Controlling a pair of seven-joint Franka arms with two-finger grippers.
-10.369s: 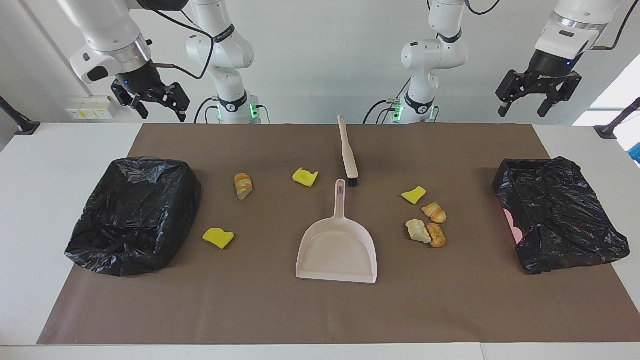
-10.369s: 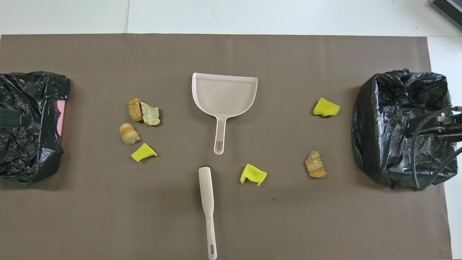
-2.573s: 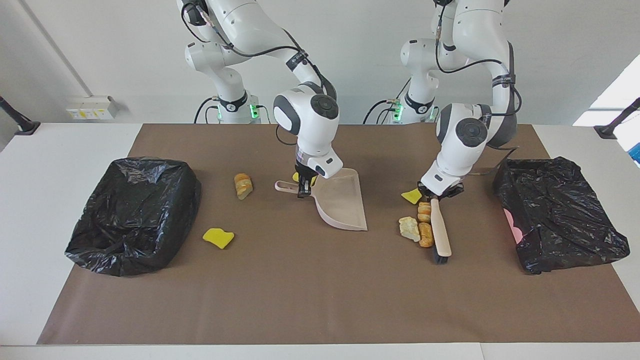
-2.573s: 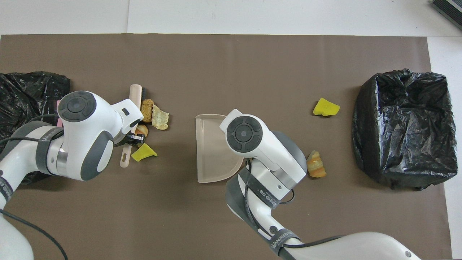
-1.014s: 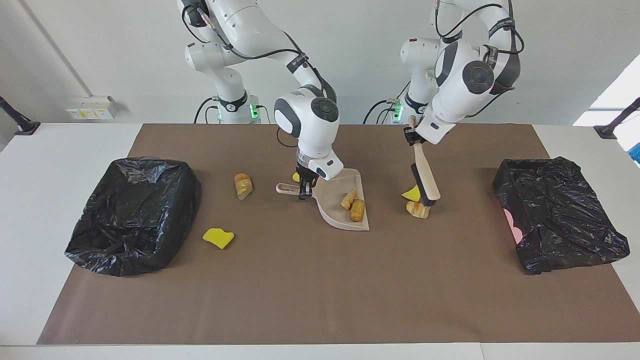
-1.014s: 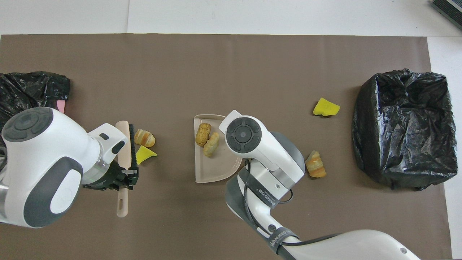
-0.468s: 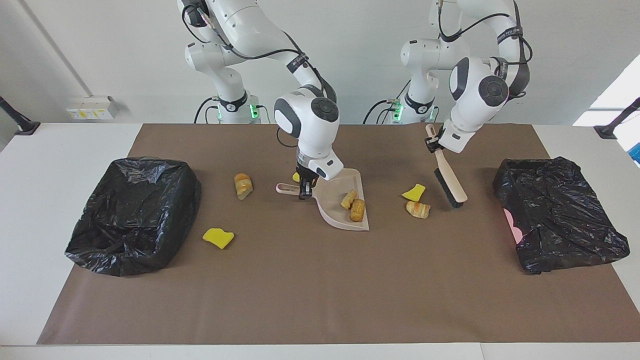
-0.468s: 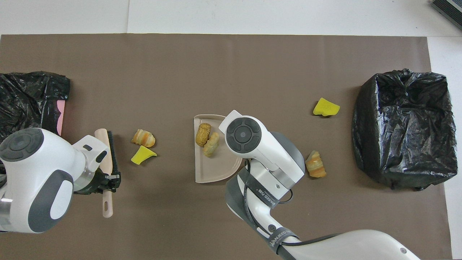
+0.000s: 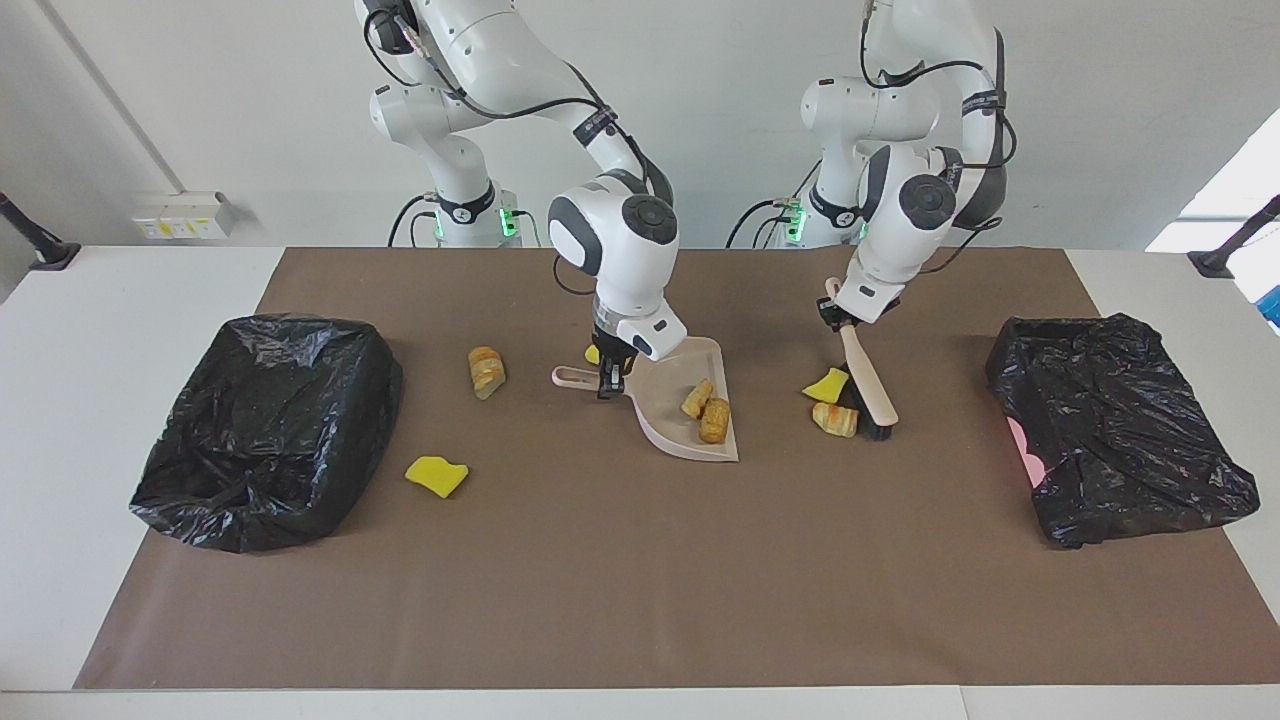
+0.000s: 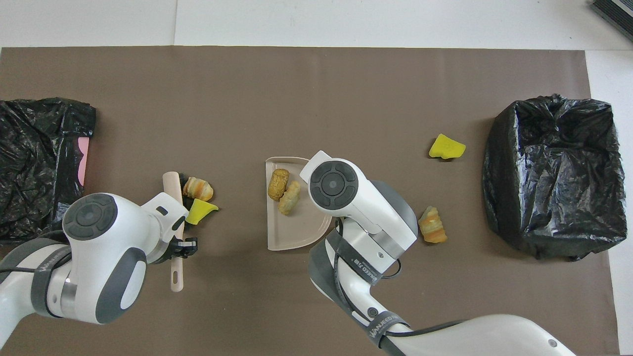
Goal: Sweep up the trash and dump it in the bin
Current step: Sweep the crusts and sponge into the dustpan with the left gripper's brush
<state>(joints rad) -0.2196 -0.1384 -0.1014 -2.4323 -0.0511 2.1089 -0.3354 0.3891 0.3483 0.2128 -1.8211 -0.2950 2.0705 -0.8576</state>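
My right gripper [image 9: 607, 383] is shut on the handle of the beige dustpan [image 9: 668, 425], which rests tilted on the mat; in the overhead view its own wrist hides it. Two bread chunks [image 9: 706, 410] lie in the dustpan [image 10: 289, 232]. My left gripper [image 9: 836, 318] is shut on the beige brush [image 9: 866, 375], bristles down against a bread chunk [image 9: 835, 419] beside a yellow scrap [image 9: 828, 385]. More trash lies loose toward the right arm's end: a bread chunk [image 9: 486, 371] and a yellow scrap [image 9: 436, 475]. Another yellow scrap [image 9: 592, 354] peeks out by the right gripper.
A black bag-lined bin [image 9: 265, 430] stands at the right arm's end of the brown mat. A second black bin [image 9: 1120, 440], with a pink patch on its side, stands at the left arm's end.
The left gripper has swung the brush back toward the dustpan and lowered it, so the bristles now touch the bread chunk. The right arm and the dustpan have not moved.
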